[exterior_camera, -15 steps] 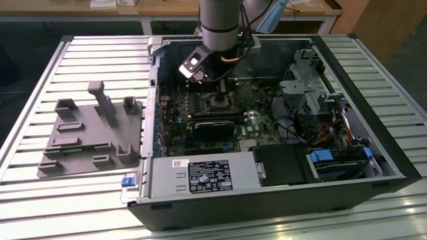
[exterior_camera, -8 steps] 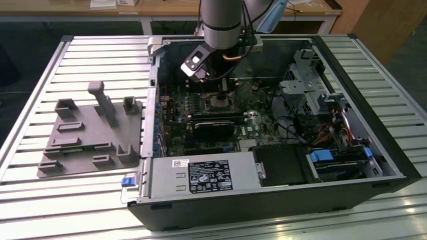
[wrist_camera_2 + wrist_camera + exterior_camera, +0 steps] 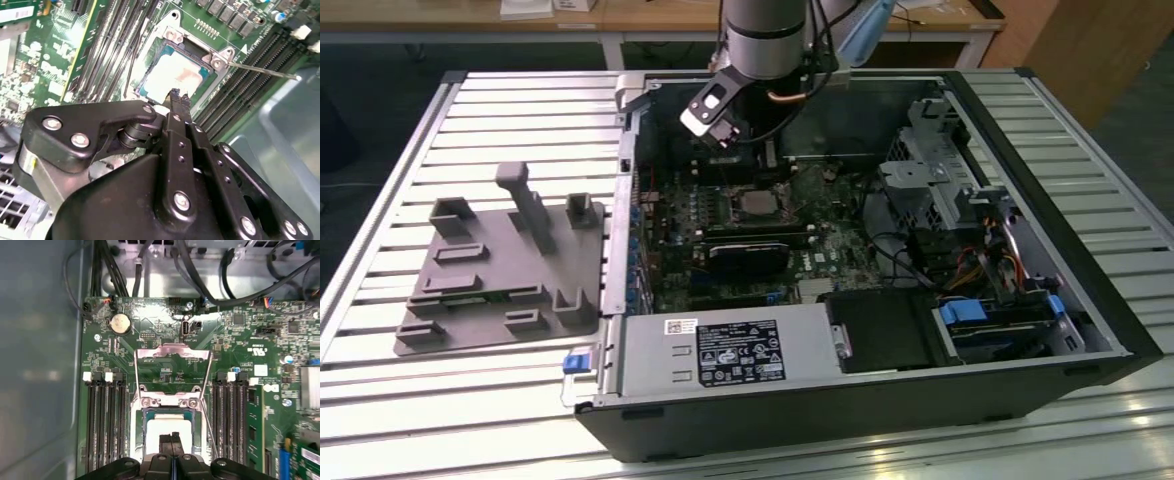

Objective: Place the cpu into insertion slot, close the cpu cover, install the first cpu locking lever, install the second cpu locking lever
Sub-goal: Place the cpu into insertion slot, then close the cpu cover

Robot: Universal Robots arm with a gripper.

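Observation:
The cpu (image 3: 152,435) lies flat in the insertion slot (image 3: 141,432), its pale metal top facing up; it is also seen as the cpu (image 3: 172,75) in the second wrist view. My gripper (image 3: 172,438) hovers just over the chip's near edge, its fingers shut together with nothing between them. The cpu cover (image 3: 172,353) is swung open and leans back beyond the socket hinge. One thin locking lever (image 3: 260,70) sticks out free to the side, and another lever (image 3: 136,375) runs along the raised cover. In the exterior view the gripper (image 3: 724,133) hangs inside the open computer case.
Long black memory slots (image 3: 105,425) flank the socket on both sides. A coin battery (image 3: 120,324) and black cables (image 3: 200,270) lie beyond it. The case holds a power supply (image 3: 720,350) and drive cage (image 3: 934,170). A grey fixture (image 3: 507,270) sits on the slatted table.

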